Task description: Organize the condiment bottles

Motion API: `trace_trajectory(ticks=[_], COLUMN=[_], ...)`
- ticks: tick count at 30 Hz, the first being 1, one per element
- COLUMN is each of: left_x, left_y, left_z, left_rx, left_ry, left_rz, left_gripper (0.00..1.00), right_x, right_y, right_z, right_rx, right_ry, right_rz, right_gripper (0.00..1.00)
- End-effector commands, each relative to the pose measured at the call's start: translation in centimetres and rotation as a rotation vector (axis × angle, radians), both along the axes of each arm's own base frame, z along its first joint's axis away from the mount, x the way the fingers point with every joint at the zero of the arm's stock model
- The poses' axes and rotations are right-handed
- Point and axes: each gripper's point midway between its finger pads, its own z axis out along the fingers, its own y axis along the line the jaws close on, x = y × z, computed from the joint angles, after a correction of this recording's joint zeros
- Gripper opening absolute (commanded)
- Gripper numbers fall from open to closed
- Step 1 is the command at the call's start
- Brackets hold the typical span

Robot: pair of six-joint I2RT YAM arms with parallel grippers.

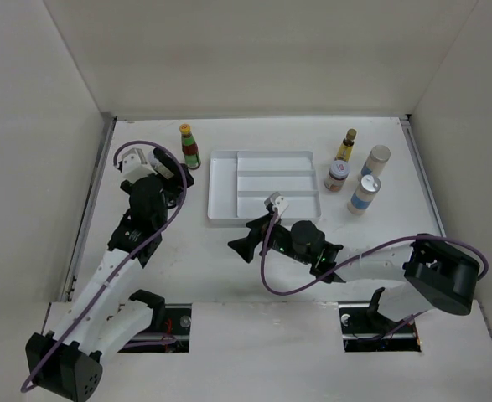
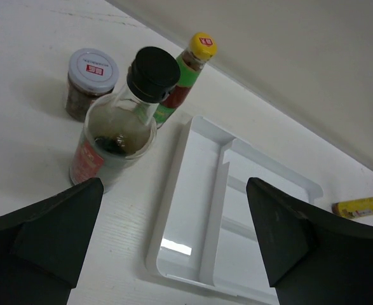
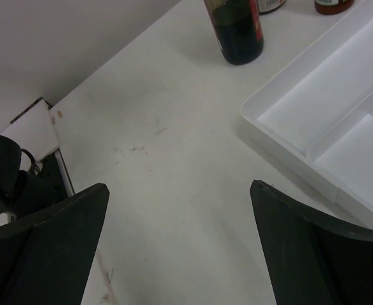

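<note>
- The white bench carries everything.
- A white tray with long slots lies in the middle of it.
- The left end effector hangs left of the tray. Its jaws are wide apart and hold nothing.
- The right end effector hangs just in front of the tray, also wide apart and holding nothing.
- Two tall cylinders stand right of the tray.
- The black-capped bottle stands near the left end effector.
- The red-green bottle stands by the tray's far left corner.
- The amber bottle stands past the tray's far right corner.
- One short jar sits beside the black-capped bottle.
- The other jar sits just right of the tray.
</note>
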Motion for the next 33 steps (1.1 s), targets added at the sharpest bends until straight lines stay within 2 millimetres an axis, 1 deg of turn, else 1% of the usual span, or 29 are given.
trace_trajectory(ticks=[1, 4, 6, 8, 11, 13, 14, 17, 18, 19, 20, 21, 22, 23, 24, 26, 27, 28, 29, 30, 32, 33], left_x=[0.8, 0.7, 0.8, 0.9, 1.2, 1.4, 1.4, 1.4, 1.4, 1.5, 1.5, 1.5, 1.5, 1.6, 1.6, 1.7, 1.7, 1.9, 2.1, 2.5, 3.3, 3.7], left_y=[-0.8, -0.8, -0.6, -0.5, -1.0, -1.1, -0.8, 0.9, 1.5, 2.0, 2.2, 2.2, 2.2, 2.2, 2.2, 2.6, 2.8, 3.0, 2.9, 2.8, 2.2, 2.2], left_z=[0.7, 0.9, 1.5, 2.1, 2.9, 3.9, 4.6, 6.4, 6.8, 7.2, 7.4, 7.4, 7.2, 6.8, 6.4, 5.7, 5.3, 5.0, 4.7, 4.6, 4.2, 4.1], left_rx=[-0.003, -0.004, -0.008, 0.006, 0.038, 0.058, 0.075, 0.118, 0.122, 0.125, 0.128, 0.133, 0.145, 0.159, 0.163, 0.173, 0.183, 0.193, 0.202, 0.205, 0.218, 0.228], left_ry=[-0.043, -0.055, -0.078, -0.093, -0.11, -0.133, -0.147, -0.182, -0.192, -0.198, -0.196, -0.194, -0.187, -0.178, -0.168, -0.143, -0.123, -0.103, -0.088, -0.08, -0.062, -0.052], left_rz=[-0.022, -0.021, -0.017, -0.018, -0.033, -0.034, -0.023, 0.053, 0.078, 0.101, 0.109, 0.105, 0.108, 0.105, 0.109, 0.123, 0.13, 0.136, 0.131, 0.126, 0.12, 0.122], left_gripper=[1.0, 1.0, 1.0, 1.0, 1.0, 1.0, 1.0, 1.0, 1.0, 1.0, 1.0, 1.0, 0.99, 0.91, 0.81, 0.56, 0.5, 0.49, 0.49, 0.49, 0.53, 0.57], right_x=[0.1, 0.1, 0.1, 0.3, 0.8, 1.2, 1.2, 1.2, 1.1, 1.0, 1.0, 1.2, 1.4, 1.3, 1.3, 1.4, 1.5, 1.6, 1.6, 1.5, 1.5, 1.4], right_y=[1.1, 1.1, 1.1, 1.0, 0.6, 0.4, 0.4, 0.2, 0.2, 0.2, 0.1, 0.0, 0.0, 0.0, 0.0, 0.1, 0.0, 0.0, 0.0, 0.0, 0.0, 0.1], right_z=[2.6, 2.6, 2.7, 2.3, 2.5, 2.7, 2.7, 2.6, 2.7, 2.6, 2.6, 2.5, 2.3, 2.2, 2.1, 2.2, 2.1, 2.0, 2.0, 2.1, 2.4, 2.2], right_rx=[0.058, 0.052, 0.057, 0.058, 0.057, 0.065, 0.071, 0.064, 0.062, 0.057, 0.057, 0.056, 0.054, 0.047, 0.042, 0.046, 0.051, 0.054, 0.058, 0.063, 0.069, 0.067], right_ry=[-0.043, -0.046, -0.049, -0.036, -0.05, -0.059, -0.06, -0.047, -0.045, -0.041, -0.035, -0.025, -0.01, 0.003, 0.006, 0.004, 0.006, 0.006, 0.009, 0.01, 0.005, 0.008], right_rz=[0.017, 0.017, 0.015, 0.006, -0.028, -0.049, -0.052, -0.06, -0.053, -0.05, -0.051, -0.058, -0.063, -0.059, -0.059, -0.061, -0.066, -0.067, -0.066, -0.066, -0.061, -0.057], right_gripper=[1.0, 1.0, 1.0, 1.0, 1.0, 1.0, 1.0, 0.99, 0.79, 0.55, 0.34, 0.21, 0.16, 0.16, 0.19, 0.31, 0.41, 0.54, 0.64, 0.71, 0.78, 0.8])
